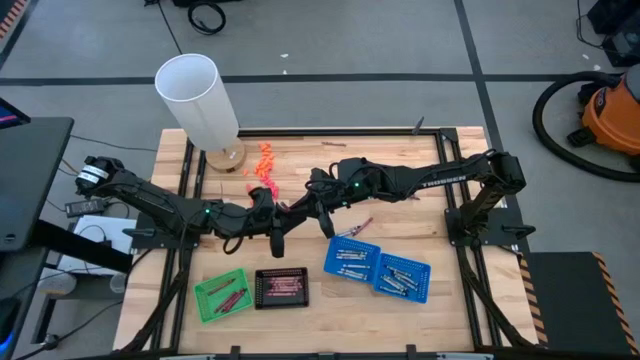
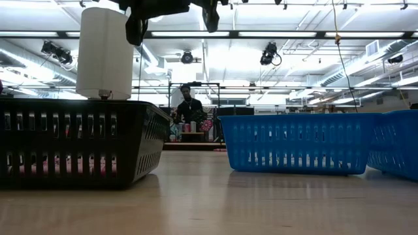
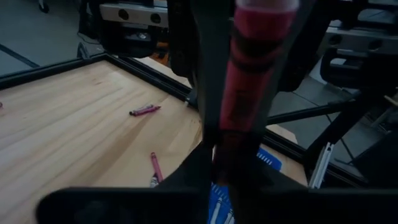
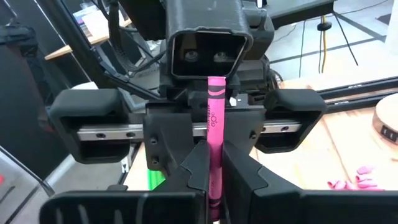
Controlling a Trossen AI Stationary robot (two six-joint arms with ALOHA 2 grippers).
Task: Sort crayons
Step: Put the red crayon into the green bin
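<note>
One magenta crayon [image 4: 215,124] hangs in the air over the middle of the table, and both grippers are shut on it. My left gripper [image 1: 280,212] comes from the table's left and my right gripper [image 1: 318,205] from its right, fingertips facing each other. The left wrist view shows the same crayon [image 3: 249,81] close up. More crayons [image 1: 357,228] lie loose on the wood near the blue baskets, and two others [image 3: 144,110] lie farther off. My left gripper pinches the crayon about its middle [image 3: 231,146] between its two fingers, coming roughly level from the table's left. The crayon's free end [image 4: 216,84] reaches back in front of that wrist's camera. The crayon is clear of the table. My right gripper pinches the crayon's other end [image 4: 214,171] between its two fingers, roughly level from the table's right. The crayon runs forward out of the fingers, along them, into the left gripper's fingers [image 4: 171,146].
Two blue baskets [image 1: 352,258] [image 1: 402,275], a black basket [image 1: 281,287] and a green basket [image 1: 222,293] holding crayons stand along the near side. A tall white cylinder [image 1: 200,100] and a heap of orange-pink pieces [image 1: 265,165] sit at the far left.
</note>
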